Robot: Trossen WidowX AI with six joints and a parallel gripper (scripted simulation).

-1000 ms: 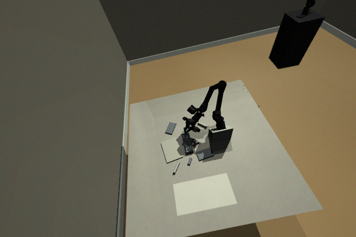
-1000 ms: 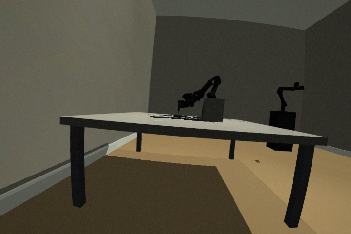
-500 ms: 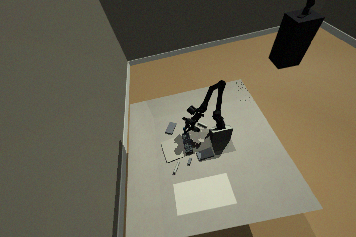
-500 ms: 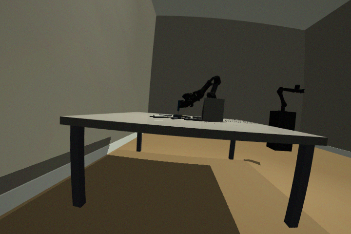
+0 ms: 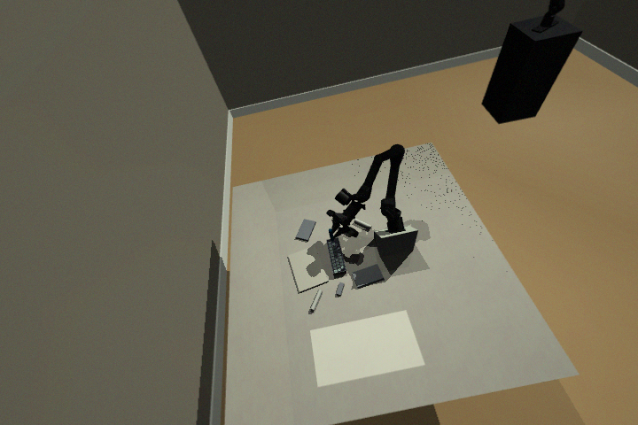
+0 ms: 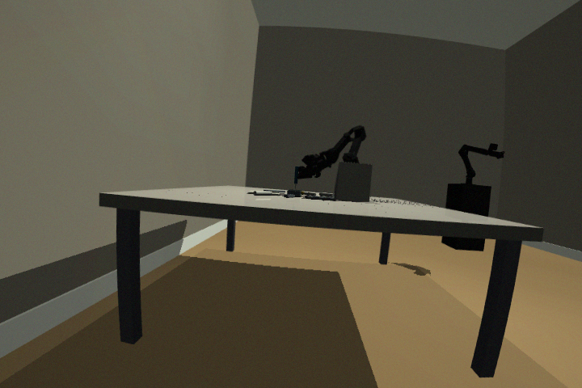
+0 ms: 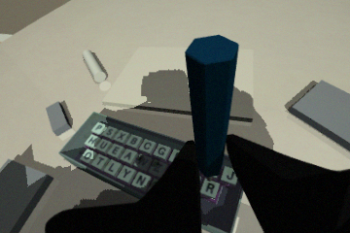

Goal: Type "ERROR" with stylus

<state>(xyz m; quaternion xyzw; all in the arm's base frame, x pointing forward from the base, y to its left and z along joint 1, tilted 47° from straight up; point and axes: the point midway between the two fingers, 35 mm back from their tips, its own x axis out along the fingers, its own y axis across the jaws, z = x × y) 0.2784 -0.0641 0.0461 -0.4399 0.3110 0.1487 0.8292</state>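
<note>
My gripper is shut on the blue stylus, which stands close to upright between the two dark fingers. The small dark keyboard lies below, with pale lettered keys. In the wrist view the stylus's lower end is at the upper edge of the R key, with the J key to the right. I cannot tell whether the tip touches the key. The left finger hides several keys, and the E and O keys show at the keyboard's left part.
A pale flat pad lies beyond the keyboard. A grey block lies right in the wrist view. A dark slab, a small grey block and a white cylinder lie left.
</note>
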